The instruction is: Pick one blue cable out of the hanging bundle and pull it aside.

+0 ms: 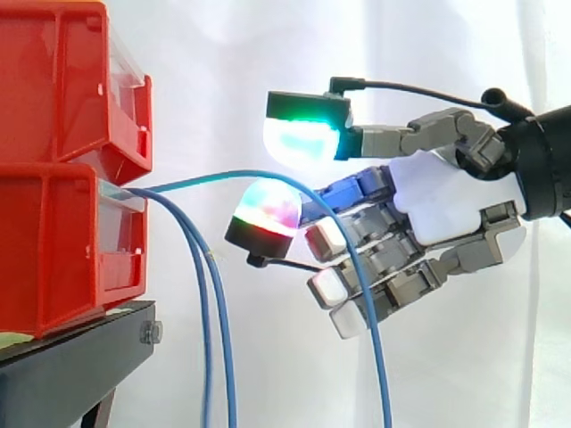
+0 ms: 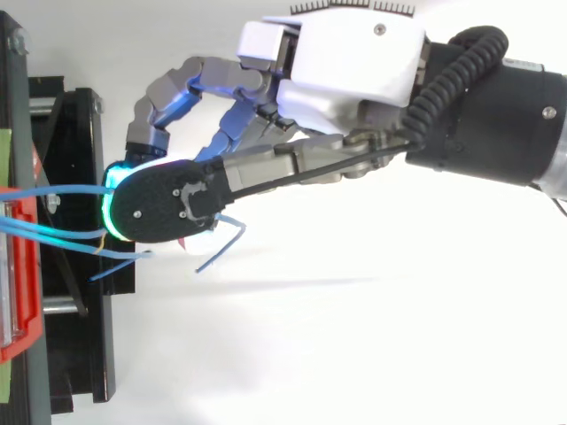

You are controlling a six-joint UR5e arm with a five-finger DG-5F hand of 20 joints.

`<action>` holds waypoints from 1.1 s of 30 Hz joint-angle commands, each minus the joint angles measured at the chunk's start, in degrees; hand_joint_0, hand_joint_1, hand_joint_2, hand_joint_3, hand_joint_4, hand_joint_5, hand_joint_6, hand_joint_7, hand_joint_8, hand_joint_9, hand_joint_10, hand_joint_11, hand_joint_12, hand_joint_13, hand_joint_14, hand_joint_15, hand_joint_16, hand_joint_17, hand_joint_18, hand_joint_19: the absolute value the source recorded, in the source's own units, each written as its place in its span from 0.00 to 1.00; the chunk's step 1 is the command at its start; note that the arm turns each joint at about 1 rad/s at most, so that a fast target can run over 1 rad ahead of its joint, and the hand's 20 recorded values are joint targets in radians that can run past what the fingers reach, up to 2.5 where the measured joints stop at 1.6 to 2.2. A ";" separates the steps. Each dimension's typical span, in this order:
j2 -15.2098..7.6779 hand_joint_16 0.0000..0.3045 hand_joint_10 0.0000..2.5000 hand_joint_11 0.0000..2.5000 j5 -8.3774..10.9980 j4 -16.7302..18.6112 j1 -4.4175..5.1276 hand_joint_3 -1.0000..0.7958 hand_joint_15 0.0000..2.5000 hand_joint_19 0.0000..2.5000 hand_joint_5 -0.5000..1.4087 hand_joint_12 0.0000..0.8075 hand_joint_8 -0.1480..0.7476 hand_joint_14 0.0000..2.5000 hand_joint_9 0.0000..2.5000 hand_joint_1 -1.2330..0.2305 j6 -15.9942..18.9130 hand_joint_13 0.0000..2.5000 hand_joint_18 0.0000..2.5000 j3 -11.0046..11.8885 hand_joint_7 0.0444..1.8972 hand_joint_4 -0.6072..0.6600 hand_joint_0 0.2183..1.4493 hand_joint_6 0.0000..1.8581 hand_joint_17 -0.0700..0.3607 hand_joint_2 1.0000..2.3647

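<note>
Separation of one blue cable [image 1: 373, 334] from the bundle appeared partly done. That cable left the gap between the two stacked red bins [image 1: 62, 241] and arched out to the right, then dropped in front of the fingers. The other two blue cables [image 1: 205, 339] hung straight down just beside the black stand [image 1: 71, 374], well apart from the arched one. The work left, judged from this layout, was to close on the cable and carry it further aside.

The hand [image 1: 446, 201] reached in from the right, level with the bins. It was held moderately wide: the upper green-lit pad [image 1: 303, 134] and the lower multicoloured pad [image 1: 266, 209] faced each other with a clear gap between them, and the remaining fingers lay nearly straight below. The arched cable ran through that gap, passing close over the top of the lower pad. Contact with that pad could not be confirmed, and no pinch was visible.

In the top view the hand [image 2: 354, 62] sat over the cables, just beside the stand's edge.
</note>
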 commanded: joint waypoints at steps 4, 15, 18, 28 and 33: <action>0.90 0.16 0.01 0.30 0.00 -1.29 -0.11 0.32 0.22 0.19 0.18 0.33 0.44 0.01 0.42 0.44 -1.07 0.38 0.28 -0.05 0.38 0.53 0.27 0.48 0.42 0.00; 0.90 0.16 0.01 0.29 0.00 -1.29 -0.72 0.32 0.22 0.19 0.18 0.32 0.44 0.01 0.43 0.45 -1.15 0.38 0.28 -0.05 0.39 0.52 0.28 0.49 0.41 0.01; 0.90 0.15 0.01 0.30 0.00 -1.29 -0.99 0.37 0.22 0.19 0.18 0.32 0.43 0.01 0.43 0.44 -1.07 0.38 0.28 -0.05 0.38 0.51 0.30 0.50 0.41 0.01; 0.90 0.16 0.01 0.31 0.00 -1.38 -1.25 0.53 0.22 0.18 0.20 0.33 0.46 0.01 0.46 0.33 -1.07 0.41 0.32 0.48 0.45 0.41 0.33 0.52 0.42 0.01; 1.07 0.16 0.01 0.30 0.00 -1.82 -1.51 0.53 0.22 0.17 0.20 0.33 0.46 0.01 0.46 0.33 -1.68 0.41 0.32 0.74 0.45 0.40 0.34 0.52 0.42 0.01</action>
